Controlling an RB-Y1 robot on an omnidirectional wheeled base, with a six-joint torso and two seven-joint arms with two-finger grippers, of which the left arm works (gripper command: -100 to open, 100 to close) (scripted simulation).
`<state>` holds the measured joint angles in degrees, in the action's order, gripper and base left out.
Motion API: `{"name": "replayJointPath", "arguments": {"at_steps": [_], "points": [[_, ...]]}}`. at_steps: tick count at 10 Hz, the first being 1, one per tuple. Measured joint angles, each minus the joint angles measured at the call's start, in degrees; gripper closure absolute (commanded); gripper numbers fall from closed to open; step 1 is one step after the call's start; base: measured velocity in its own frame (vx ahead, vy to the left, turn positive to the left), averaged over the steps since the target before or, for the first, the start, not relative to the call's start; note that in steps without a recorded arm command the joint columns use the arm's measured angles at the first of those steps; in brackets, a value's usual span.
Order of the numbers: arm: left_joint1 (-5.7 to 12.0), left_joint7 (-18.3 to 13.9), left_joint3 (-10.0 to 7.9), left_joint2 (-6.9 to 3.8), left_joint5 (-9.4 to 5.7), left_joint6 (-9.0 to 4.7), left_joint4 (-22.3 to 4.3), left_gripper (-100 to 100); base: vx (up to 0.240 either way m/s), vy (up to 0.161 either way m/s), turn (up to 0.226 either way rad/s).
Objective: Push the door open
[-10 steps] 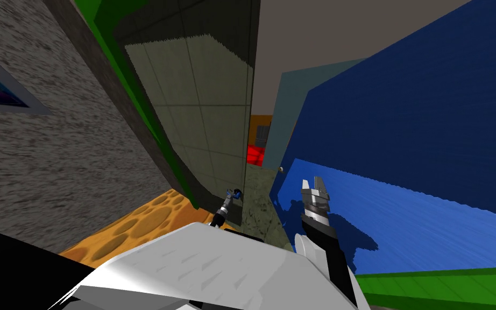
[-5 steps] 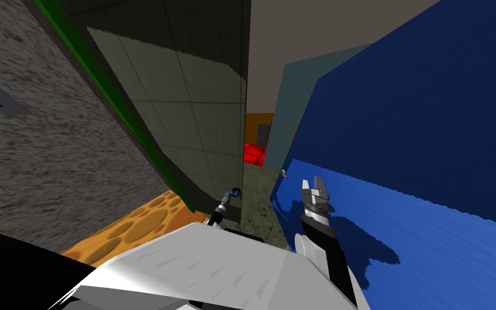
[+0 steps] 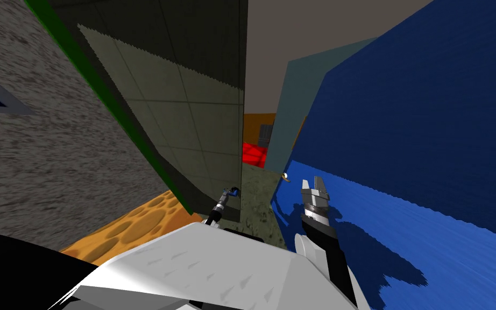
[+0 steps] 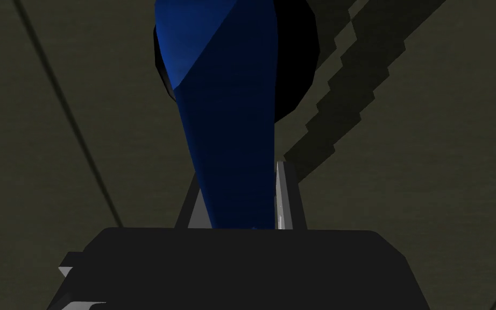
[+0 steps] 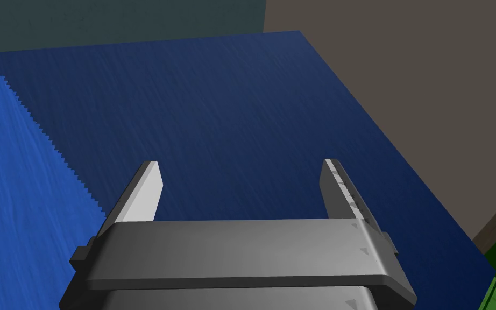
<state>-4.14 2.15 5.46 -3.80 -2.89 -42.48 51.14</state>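
The door (image 3: 188,107) is a grey-green panelled leaf on my left, seen edge-on and swung partly away. Its blue lever handle (image 3: 235,189) sits low by the free edge. My left gripper (image 3: 232,192) is shut on that handle. In the left wrist view the blue handle (image 4: 231,134) runs up between the fingers (image 4: 283,194) to a black round plate, with the panelled door (image 4: 53,134) behind. My right gripper (image 3: 314,183) is open and empty, held close in front of a big blue surface (image 3: 403,134). The right wrist view shows the right gripper (image 5: 241,162) facing that blue surface (image 5: 214,97).
A green frame strip (image 3: 118,113) and a grey speckled wall (image 3: 42,161) lie left of the door. A small knob (image 3: 284,175) sits on the blue surface's far edge. Through the gap I see mottled floor (image 3: 255,194), a red object (image 3: 253,152) and an orange wall (image 3: 257,121).
My view has shifted: the green frame and door slid left and the blue surface grew. The gap beside the door's edge looks slightly wider. My left gripper stays on the handle.
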Motion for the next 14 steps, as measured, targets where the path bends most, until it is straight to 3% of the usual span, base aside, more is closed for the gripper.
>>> {"name": "replayJointPath", "arguments": {"at_steps": [4, 6, 10, 12, 14], "points": [[0.27, 1.0, -2.68, 0.08, -1.07, 0.97, 0.4, 100, 0.171, -0.080, 0.075], [1.35, 1.3, -4.16, 0.14, -1.66, 0.16, -1.0, 100, 0.145, -0.089, 0.083], [2.09, 2.7, -7.44, 1.36, -2.90, -0.19, -2.3, 100, 0.168, -0.098, 0.094], [1.74, 3.1, -9.01, 1.83, -3.51, 0.61, -1.3, 100, 0.192, -0.094, 0.090], [2.30, 3.6, -10.62, 2.60, -4.13, 0.31, -1.8, 100, 0.189, -0.082, 0.093]]}}
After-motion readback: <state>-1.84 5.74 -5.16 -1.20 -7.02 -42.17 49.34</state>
